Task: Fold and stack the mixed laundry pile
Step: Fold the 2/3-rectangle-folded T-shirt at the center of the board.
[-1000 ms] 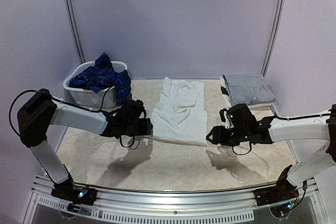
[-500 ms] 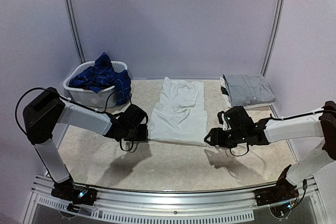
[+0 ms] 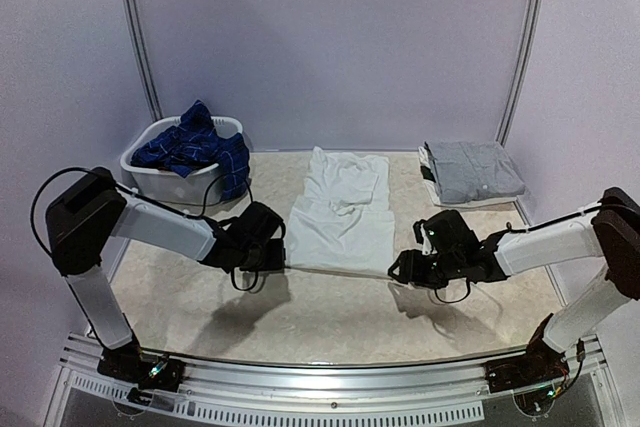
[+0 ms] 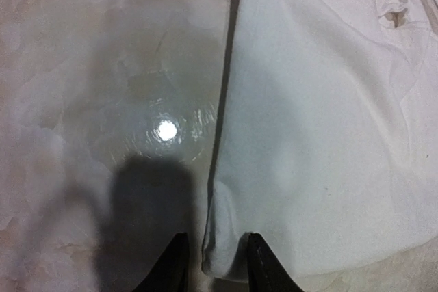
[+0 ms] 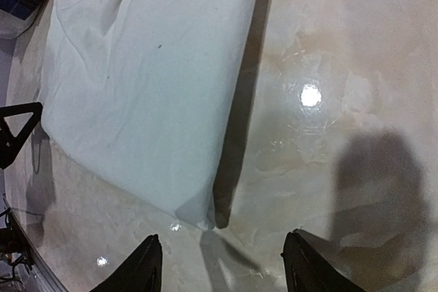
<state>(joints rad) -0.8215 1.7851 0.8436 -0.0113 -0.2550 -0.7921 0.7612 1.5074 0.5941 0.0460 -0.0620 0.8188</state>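
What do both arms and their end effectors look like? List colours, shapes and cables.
Left arm and right arm: white tube-like links joined by bulky black joint housings, with thin black cables looping alongside. Left end effector and right end effector: black bodies, each ending in two dark, tapered fingers. No markings are legible.

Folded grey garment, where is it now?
In the top view, the folded grey garment lies at the far right corner of the table, right of the white shirt and beyond the right claw.
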